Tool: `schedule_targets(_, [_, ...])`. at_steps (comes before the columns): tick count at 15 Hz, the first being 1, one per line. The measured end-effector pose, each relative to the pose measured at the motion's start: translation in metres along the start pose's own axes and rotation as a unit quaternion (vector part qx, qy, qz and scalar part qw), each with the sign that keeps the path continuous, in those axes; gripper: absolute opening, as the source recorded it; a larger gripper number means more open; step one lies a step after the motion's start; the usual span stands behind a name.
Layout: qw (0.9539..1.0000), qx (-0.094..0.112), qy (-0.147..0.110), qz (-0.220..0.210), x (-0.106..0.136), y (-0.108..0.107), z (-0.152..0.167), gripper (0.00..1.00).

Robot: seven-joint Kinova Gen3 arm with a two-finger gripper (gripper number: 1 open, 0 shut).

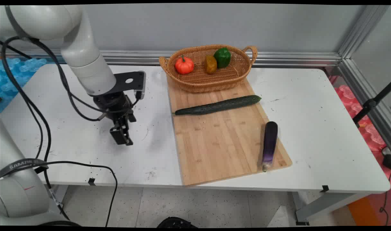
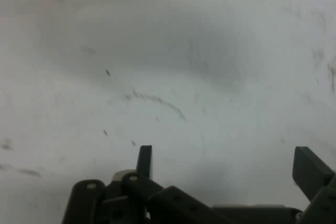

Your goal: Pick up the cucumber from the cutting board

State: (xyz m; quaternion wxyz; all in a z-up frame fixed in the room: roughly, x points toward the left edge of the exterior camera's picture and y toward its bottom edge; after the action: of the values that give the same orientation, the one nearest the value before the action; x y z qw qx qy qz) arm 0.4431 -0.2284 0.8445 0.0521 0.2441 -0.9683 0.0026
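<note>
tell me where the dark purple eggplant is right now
In the main view, the long dark purple eggplant lies on the right edge of the wooden cutting board, nearer the camera than the long green cucumber.

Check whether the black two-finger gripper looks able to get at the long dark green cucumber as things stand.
Probably yes: the gripper hangs open over bare table, and the cucumber lies uncovered on the wooden board, nothing between them.

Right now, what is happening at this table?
The robot's gripper hangs open and empty over a bare part of the white table, left of the wooden board. A cucumber and an eggplant lie on the board. Behind them a basket holds a small pumpkin, a brownish pepper and a green pepper.
</note>
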Motion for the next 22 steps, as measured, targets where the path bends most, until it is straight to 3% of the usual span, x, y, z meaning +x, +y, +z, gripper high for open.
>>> schedule_targets(5, [0.9989,0.017,0.043,0.006,0.045,-0.021,-0.005,1.00])
schedule_targets(12, [0.9923,0.044,0.115,0.003,0.114,-0.053,-0.002,1.00])
schedule_targets(16, [0.9886,0.058,0.138,0.001,0.132,-0.066,0.015,1.00])
schedule_targets(22, [0.9867,0.051,0.154,-0.004,0.146,-0.074,0.043,1.00])
